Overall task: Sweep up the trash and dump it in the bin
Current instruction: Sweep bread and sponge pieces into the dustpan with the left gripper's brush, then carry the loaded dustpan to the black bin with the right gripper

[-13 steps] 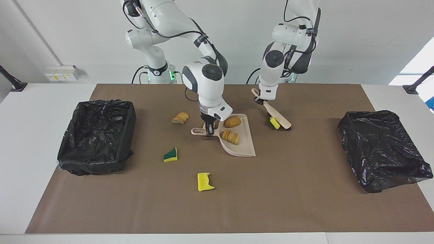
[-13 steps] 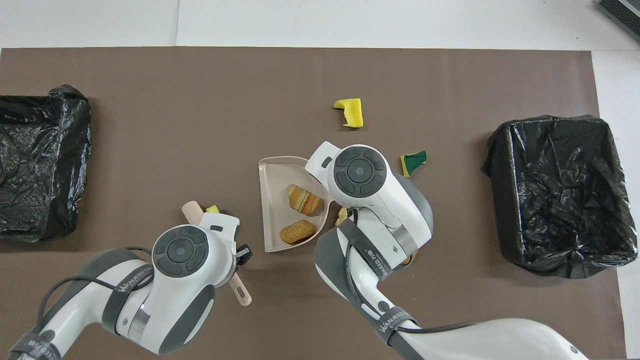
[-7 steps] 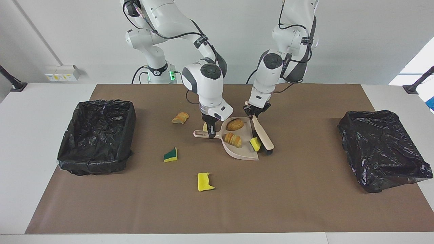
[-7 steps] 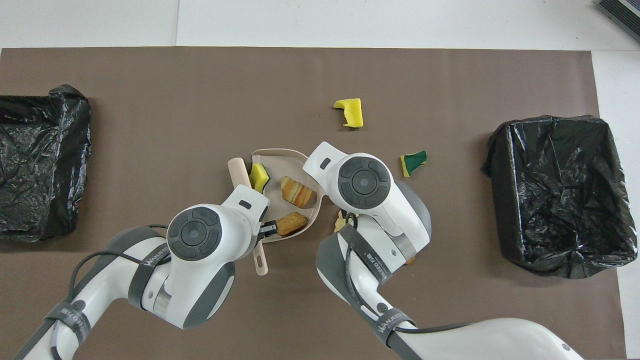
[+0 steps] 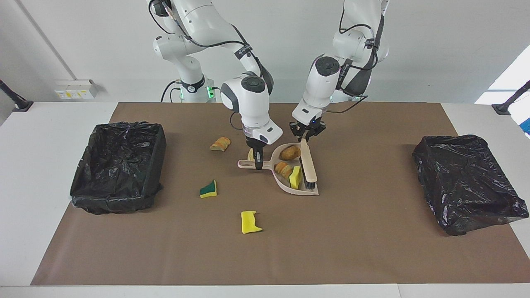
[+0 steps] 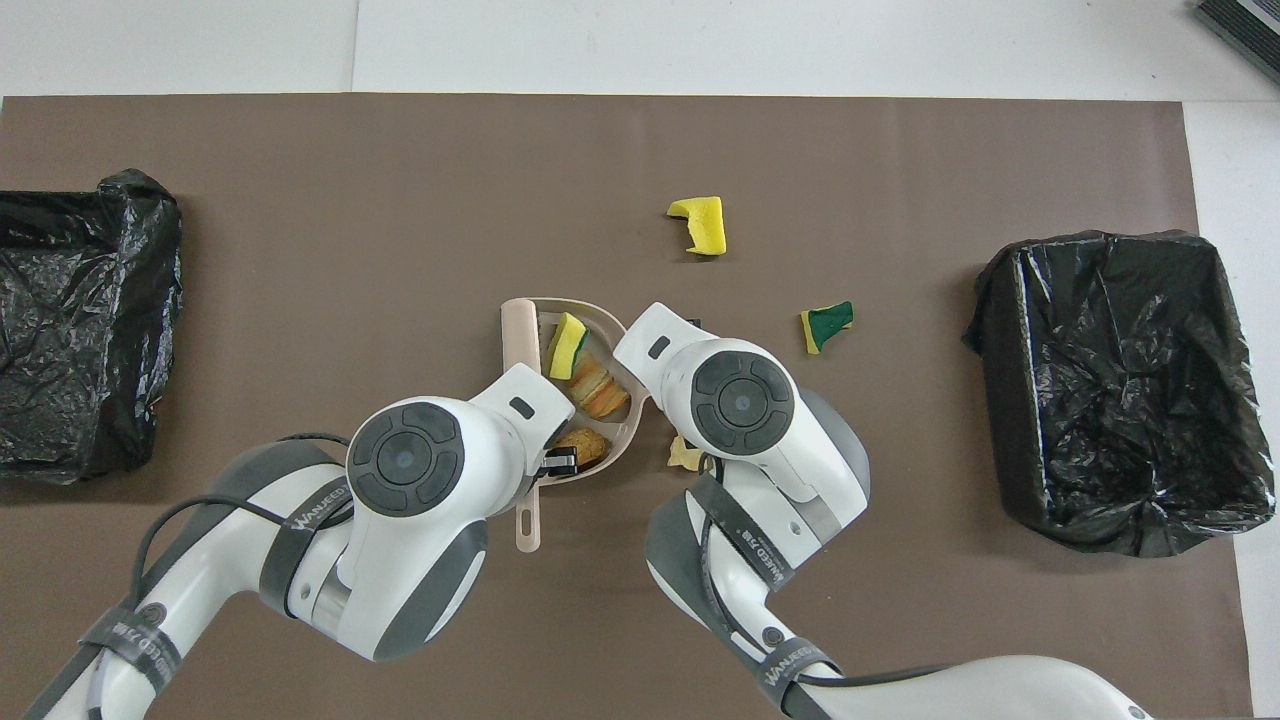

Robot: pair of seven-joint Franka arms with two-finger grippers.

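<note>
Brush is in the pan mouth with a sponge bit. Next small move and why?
Probably lift the brush clear of the dustpan, held by the left gripper. The yellow sponge bit already lies inside beside two bread chunks, while the right gripper pins the handle. Four scraps remain on the mat, a bread chunk closest to the pan.

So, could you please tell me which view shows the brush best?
The facing view: the brush's head and bristles show, held over the dustpan. Overhead, the left gripper hides its middle; only the head and handle end show.
</note>
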